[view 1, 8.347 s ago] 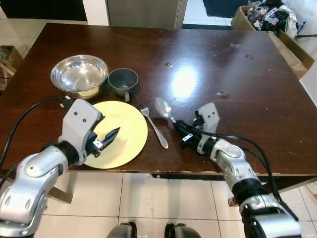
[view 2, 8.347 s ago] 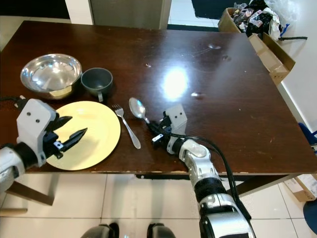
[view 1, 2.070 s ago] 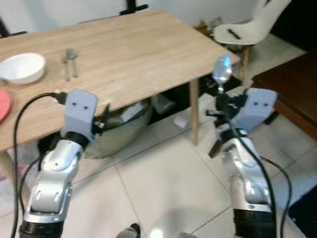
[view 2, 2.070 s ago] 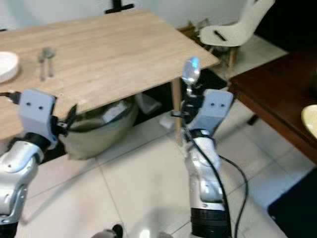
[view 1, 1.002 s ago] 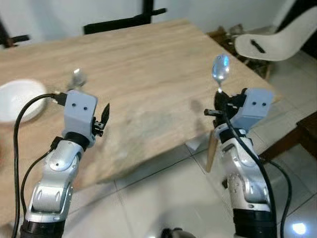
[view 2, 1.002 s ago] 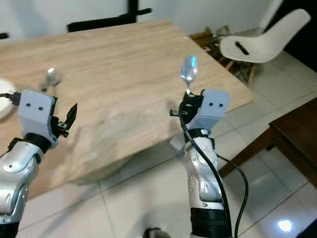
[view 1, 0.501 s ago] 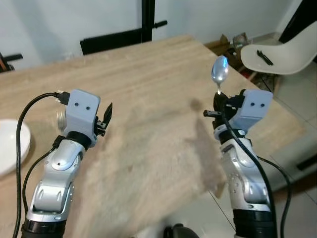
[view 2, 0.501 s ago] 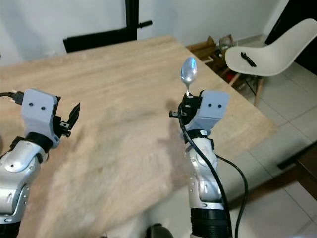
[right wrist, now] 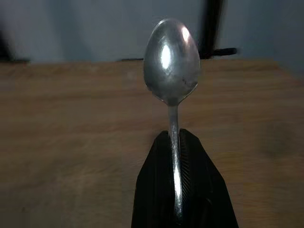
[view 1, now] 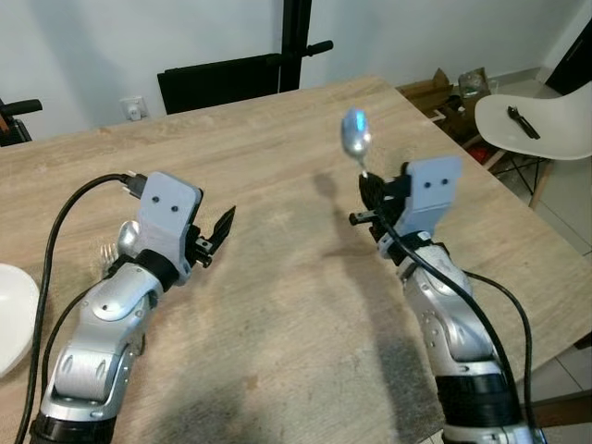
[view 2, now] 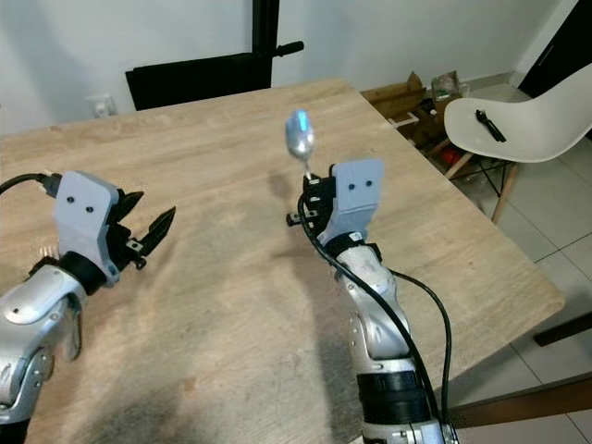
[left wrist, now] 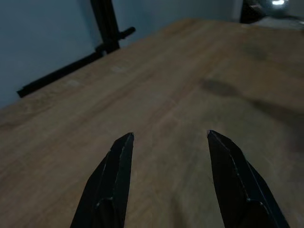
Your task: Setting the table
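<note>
- The right gripper (view 1: 368, 190) is sitting just right of centre in the left eye frame, raised above the wooden table (view 1: 277, 305), and it is clenching the handle of a metal spoon (view 1: 354, 137).
- The spoon is standing nearly upright out of the gripper, its bowl topmost and catching a bluish glint, in the upper middle of the frame; it is touching nothing but the fingers.
- In the right wrist view the two black fingers (right wrist: 156, 190) are pressing together around the spoon's stem, with the bowl (right wrist: 171, 61) rising above them against the table's far edge.
- The left gripper (view 1: 215, 235) is hovering over the tabletop at the left centre of the frame, its fingers spread apart and gripping nothing.
- The left wrist view is showing the two finger tips (left wrist: 121, 156) well apart, with bare wood grain between them.
- A white dish (view 1: 13, 314) is lying at the far left edge of the frame, cut off by the border.
- Something small and metallic (view 1: 113, 248) is lying on the table just behind the left arm; what it is cannot be told.
- A white chair (view 1: 541, 120) is standing on the tiled floor at the upper right, with a dark object on its seat.
- A black stand (view 1: 296, 42) is rising behind the table at the top centre.
</note>
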Robot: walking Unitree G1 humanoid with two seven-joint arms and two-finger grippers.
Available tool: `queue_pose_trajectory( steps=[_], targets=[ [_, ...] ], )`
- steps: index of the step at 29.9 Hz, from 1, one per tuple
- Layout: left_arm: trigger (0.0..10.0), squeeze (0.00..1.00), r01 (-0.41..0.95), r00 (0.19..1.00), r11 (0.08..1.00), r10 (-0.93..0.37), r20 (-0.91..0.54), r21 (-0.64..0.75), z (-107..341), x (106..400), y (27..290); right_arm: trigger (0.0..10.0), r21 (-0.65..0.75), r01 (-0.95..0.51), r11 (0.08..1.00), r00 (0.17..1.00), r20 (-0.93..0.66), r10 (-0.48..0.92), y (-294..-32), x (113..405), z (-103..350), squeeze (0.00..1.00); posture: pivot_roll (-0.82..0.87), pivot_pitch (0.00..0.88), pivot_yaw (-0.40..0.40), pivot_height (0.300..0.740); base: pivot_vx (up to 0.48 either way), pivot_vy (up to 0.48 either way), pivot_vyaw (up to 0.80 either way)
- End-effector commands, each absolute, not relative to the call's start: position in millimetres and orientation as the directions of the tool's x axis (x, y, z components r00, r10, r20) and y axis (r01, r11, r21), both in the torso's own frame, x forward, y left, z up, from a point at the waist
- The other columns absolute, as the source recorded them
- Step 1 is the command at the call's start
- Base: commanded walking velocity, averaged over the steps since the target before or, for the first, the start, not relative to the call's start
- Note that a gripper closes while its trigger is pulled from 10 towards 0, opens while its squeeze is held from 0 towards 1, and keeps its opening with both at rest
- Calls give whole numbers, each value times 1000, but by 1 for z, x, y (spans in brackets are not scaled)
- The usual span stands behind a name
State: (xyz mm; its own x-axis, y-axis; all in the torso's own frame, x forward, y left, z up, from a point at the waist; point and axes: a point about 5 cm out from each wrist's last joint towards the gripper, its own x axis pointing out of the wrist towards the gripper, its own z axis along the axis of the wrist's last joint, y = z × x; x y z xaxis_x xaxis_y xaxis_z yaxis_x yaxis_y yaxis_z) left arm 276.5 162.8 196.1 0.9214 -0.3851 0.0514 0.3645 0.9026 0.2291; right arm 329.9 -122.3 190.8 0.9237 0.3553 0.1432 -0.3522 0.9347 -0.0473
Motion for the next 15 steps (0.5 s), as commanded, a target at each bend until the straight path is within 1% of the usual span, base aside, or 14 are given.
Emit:
queue_pose_trajectory(
  steps=[1, 6, 7, 8, 12, 15],
  targets=[
    [10000, 0, 391, 911, 893, -409, 42, 222, 197, 272, 163, 10000, -68, -432, 899, 894, 99, 437, -114, 331, 186, 0, -22, 42, 25, 740, 0, 0, 0],
    [10000, 0, 358, 924, 901, -380, 49, 244, 203, 272, 172, 10000, -75, -521, 850, 851, 36, 525, -106, 334, 179, 0, -17, 46, 19, 740, 0, 0, 0],
    [10000, 0, 358, 924, 901, -380, 49, 244, 203, 272, 172, 10000, -75, -521, 850, 851, 36, 525, -106, 334, 179, 0, -17, 46, 19, 740, 0, 0, 0],
    [10000, 0, 343, 929, 904, -366, 50, 254, 206, 271, 178, 10000, -61, -545, 836, 838, -9, 546, -101, 338, 173, 0, -10, 50, 16, 740, 0, 0, 0],
    [10000, 0, 342, 931, 903, -364, 39, 260, 207, 270, 182, 10000, -22, -548, 836, 836, -42, 547, -94, 346, 166, 0, -6, 55, 18, 740, 0, 0, 0],
    [10000, 0, 346, 929, 901, -367, 35, 260, 207, 269, 182, 10000, -28, -556, 831, 831, -45, 554, -89, 352, 165, 0, -3, 57, 20, 740, 0, 0, 0]
  ],
)
